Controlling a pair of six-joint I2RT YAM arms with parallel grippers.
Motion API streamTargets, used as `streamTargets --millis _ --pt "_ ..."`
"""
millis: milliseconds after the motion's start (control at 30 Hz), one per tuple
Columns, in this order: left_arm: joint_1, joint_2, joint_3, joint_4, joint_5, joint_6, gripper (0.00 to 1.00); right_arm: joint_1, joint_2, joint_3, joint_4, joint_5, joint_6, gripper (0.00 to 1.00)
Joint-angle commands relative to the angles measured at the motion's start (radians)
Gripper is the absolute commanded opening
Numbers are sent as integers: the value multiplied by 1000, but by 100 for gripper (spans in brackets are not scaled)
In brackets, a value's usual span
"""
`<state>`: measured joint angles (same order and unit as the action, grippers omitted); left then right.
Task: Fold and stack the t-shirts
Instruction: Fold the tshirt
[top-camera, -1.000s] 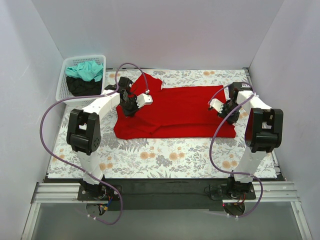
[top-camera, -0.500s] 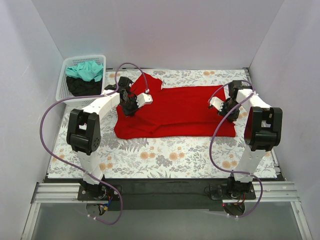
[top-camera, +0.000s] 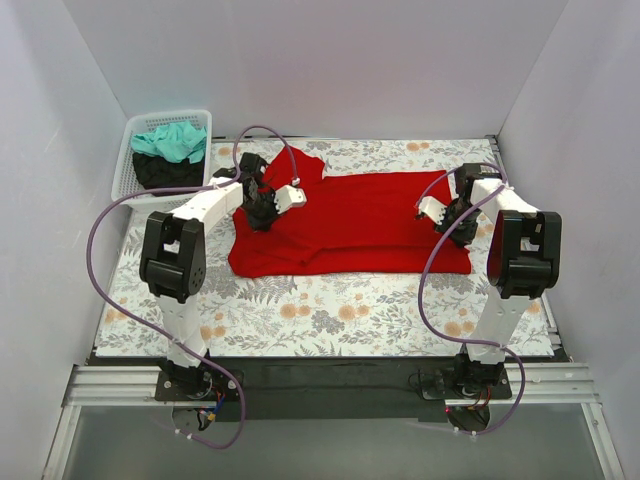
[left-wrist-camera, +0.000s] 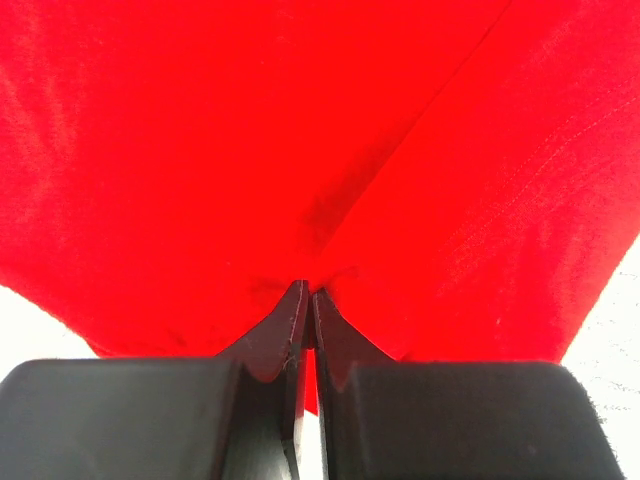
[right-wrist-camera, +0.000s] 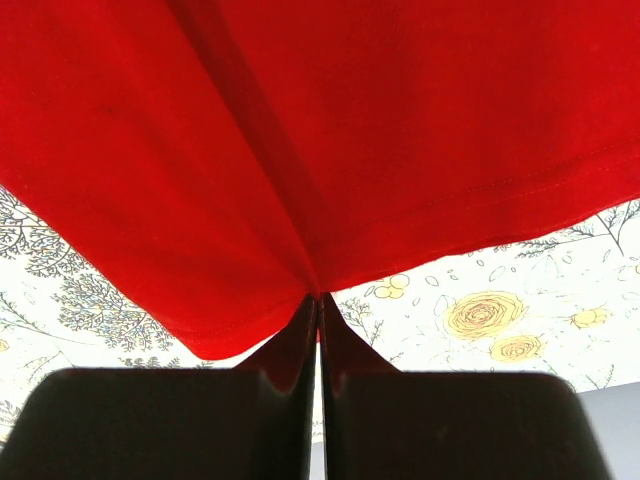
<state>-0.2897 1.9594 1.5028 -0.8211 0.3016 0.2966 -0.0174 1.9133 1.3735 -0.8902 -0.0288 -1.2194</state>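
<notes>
Seen from above, a red t-shirt (top-camera: 350, 225) lies spread on the floral cloth (top-camera: 330, 310), just right of the white basket (top-camera: 128, 150). The basket holds a teal t-shirt (top-camera: 172, 140) and a black t-shirt (top-camera: 165, 173). The left fingers (top-camera: 262, 212) sit on the shirt's end nearest the basket, the right fingers (top-camera: 447, 222) on its farthest end.

In the left wrist view, the fingers are pressed together, pinching a fold of red cloth.

In the right wrist view, the fingers likewise clamp the red hem, above the floral cloth.

White mesh basket (top-camera: 120, 175) far left; floral-print cloth (top-camera: 330, 310) spread flat.
</notes>
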Motion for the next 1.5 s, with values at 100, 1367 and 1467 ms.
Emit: streamTargets --millis 100,1367,1467 --pt "4 1 51 7 -1 30 0 2 6 33 -35 17 -48 1" --pt "179 -235 -139 -39 211 -542 52 -27 -117 82 -101 -92 233 60" --pt "184 -254 -226 -3 215 -576 53 -27 -128 7 -105 -131 270 51"
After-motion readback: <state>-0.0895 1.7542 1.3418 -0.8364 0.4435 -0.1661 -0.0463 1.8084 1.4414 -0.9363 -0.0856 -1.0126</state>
